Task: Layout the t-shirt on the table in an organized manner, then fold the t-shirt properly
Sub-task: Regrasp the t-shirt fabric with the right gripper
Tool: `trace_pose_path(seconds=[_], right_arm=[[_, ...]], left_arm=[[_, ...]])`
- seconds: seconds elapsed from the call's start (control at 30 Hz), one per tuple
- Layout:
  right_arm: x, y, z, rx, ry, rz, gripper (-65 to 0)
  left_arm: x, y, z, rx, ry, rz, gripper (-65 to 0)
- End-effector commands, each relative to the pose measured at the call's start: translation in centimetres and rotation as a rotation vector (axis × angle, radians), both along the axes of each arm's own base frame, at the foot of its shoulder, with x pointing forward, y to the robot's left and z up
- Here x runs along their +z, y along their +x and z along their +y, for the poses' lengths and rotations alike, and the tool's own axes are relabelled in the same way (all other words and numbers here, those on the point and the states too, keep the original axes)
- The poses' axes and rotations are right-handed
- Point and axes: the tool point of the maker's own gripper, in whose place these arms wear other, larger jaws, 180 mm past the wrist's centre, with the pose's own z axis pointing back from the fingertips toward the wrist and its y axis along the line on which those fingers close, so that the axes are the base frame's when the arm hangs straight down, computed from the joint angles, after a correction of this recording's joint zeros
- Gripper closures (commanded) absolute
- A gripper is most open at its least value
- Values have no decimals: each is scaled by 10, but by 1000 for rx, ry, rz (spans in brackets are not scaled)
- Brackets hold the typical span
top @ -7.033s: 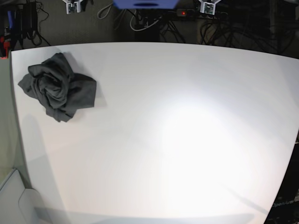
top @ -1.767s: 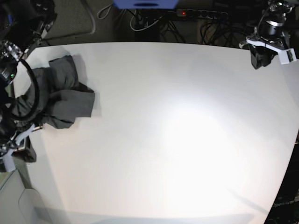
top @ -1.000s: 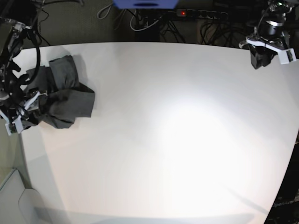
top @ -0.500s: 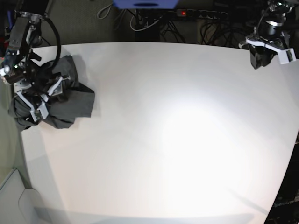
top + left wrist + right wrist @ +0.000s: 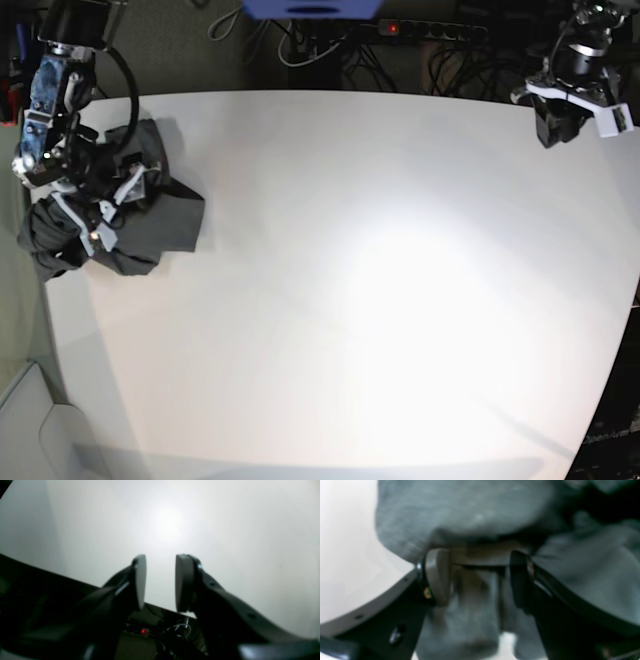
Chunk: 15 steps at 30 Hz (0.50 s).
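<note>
Black end effectors (image 5: 160, 582), pale grey pads (image 5: 140, 580).

The t-shirt (image 5: 150, 210) is showing as soft, matt charcoal cloth with a fine knitted grain, wrinkling into rounded folds. The desk (image 5: 380, 300) is looking smooth and white, throwing back a broad soft glare. The right end effector (image 5: 480, 577) is showing hard black plastic fingers (image 5: 437, 577) with pale matt pads.

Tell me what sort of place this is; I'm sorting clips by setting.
Probably a robotics lab or test bench, not a home. A large bare white table holds only a crumpled t-shirt, two robot arms stand at its corners, and a power strip with tangled cables lies on the floor behind.
</note>
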Motion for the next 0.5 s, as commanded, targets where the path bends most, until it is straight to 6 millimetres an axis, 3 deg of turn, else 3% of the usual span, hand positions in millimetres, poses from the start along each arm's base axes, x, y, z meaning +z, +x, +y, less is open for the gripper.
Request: trace_pose_path(seconds=[0.0,0.23,0.33,0.4,0.47], right_arm=[[8,12,3,10,16,-51,-376],[-25,10,9,-5,83,-4,-373],[-27,9,9,-5,85,3,-354],[-26,10,10,-2,85,-3,-265],[-17,19,10,4,80,-26,-114]], left_arm=[[9,3,2,-3,12,-31,-193],[10,7,2,-3,12,-42,-193],[10,7,2,-3,12,-42,-192],[11,7,2,-3,12,-43,-192],[11,7,2,-3,12,-43,-192]])
